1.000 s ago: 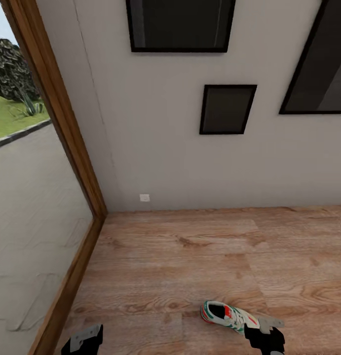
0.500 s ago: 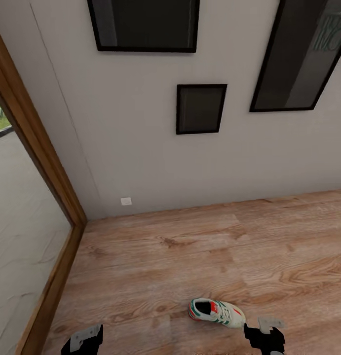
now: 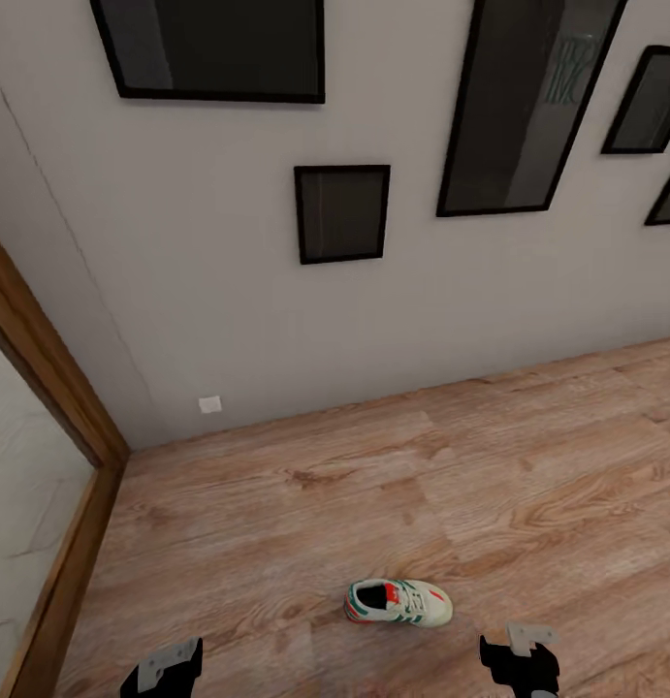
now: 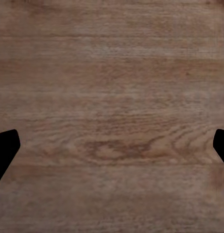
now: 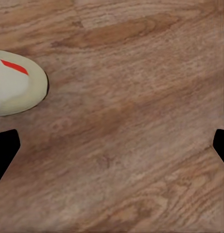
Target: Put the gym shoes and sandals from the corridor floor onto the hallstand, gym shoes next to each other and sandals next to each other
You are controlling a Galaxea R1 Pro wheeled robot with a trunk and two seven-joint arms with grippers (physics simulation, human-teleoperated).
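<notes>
Wood floor (image 3: 528, 465) open to wall; gym shoe (image 3: 398, 602) alone; left claw (image 4: 112, 150), right claw (image 5: 112, 150) wide.

The gym shoe (image 3: 398, 603) is cream-white with green side stripes, a red-orange tongue tag and a dark opening. The corridor floor (image 3: 528, 465) is light brown with darker wood-grain swirls. The wall (image 3: 228, 291) is pale grey, hung with black-framed dark pictures (image 3: 341, 213), and carries a small white plate (image 3: 210, 404). The door frame (image 3: 53, 388) is warm brown wood.
</notes>
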